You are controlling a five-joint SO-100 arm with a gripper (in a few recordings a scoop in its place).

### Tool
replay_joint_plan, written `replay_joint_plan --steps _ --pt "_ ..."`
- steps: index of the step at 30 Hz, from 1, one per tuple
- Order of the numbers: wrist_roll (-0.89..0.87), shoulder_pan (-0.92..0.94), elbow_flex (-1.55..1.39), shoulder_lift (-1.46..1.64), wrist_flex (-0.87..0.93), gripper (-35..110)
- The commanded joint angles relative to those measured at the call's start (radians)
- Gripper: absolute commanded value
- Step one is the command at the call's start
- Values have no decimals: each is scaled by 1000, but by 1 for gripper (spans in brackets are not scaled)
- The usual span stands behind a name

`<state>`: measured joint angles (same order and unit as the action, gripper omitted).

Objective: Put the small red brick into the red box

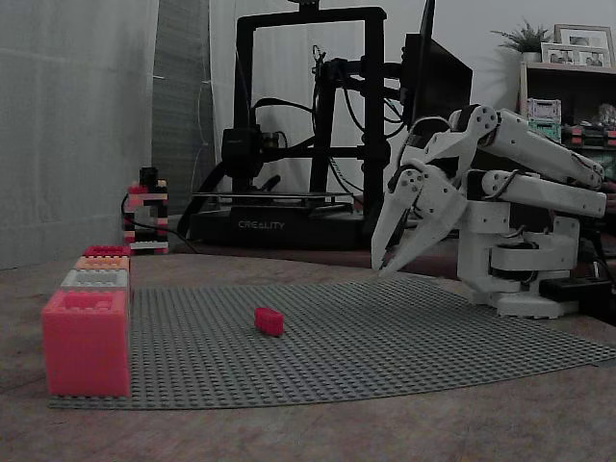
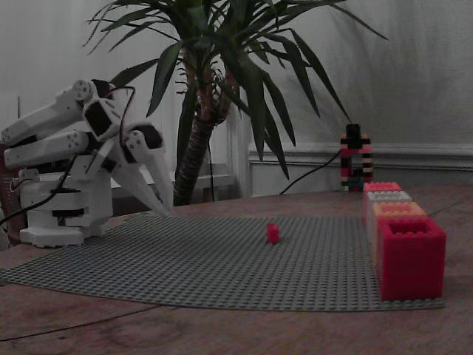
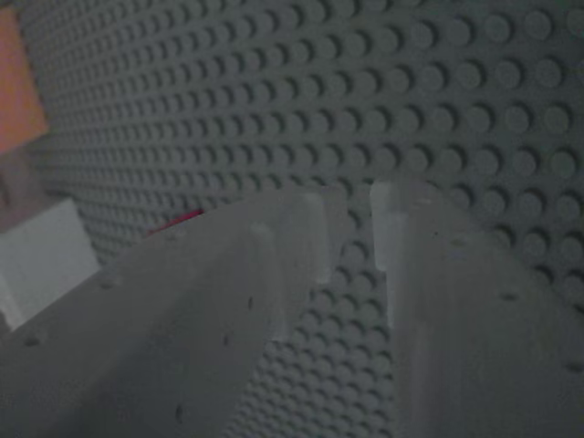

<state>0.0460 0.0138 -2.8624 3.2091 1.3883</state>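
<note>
- Small red brick (image 1: 269, 320) lies alone on the grey studded baseplate (image 1: 404, 337), roughly mid-plate, long side down.
- You see it in the other fixed view too (image 2: 273, 233), between the arm and the row of boxes.
- Brick is well apart from the gripper (image 1: 379, 269): in this fixed view it's left of and nearer the cam than the tips.
- Wrist view: just a red sliver (image 3: 179, 220) peeks over the left finger's edge. Prob the brick, but it's too blurred to be sure.
- Gripper (image 2: 168, 211) points down at a slant, tips low over the plate, well inside the edge nearest the arm base. Can't tell if the tips touch the studs.
- Jaws nearly together: wrist view shows only a thin slit between the tips (image 3: 351, 214), w/ bare studs (image 3: 411, 91) behind it. Nothing held, nothing between the fingers.
- Red box (image 1: 85, 351) sits at the plate's corner, open top up, at the near end of the box row (image 2: 411, 266). Well apart from brick and gripper.
- Behind it in the row: orange box (image 1: 101, 263), white box (image 1: 94, 280).
</note>
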Motion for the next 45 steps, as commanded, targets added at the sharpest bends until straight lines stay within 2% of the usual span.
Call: replay_joint_plan --steps 1,17,19,22,26,33,45 --pt "-14 -17 2 12 18 0" --pt "-15 -17 2 11 18 0" --pt "8 -17 5 -18 -28 0" --pt "71 -17 89 -179 -155 0" --pt "61 -54 311 -482 -252 0" --pt "123 -167 749 -1046 -138 19" --pt "137 -221 1170 -1638 -114 22"
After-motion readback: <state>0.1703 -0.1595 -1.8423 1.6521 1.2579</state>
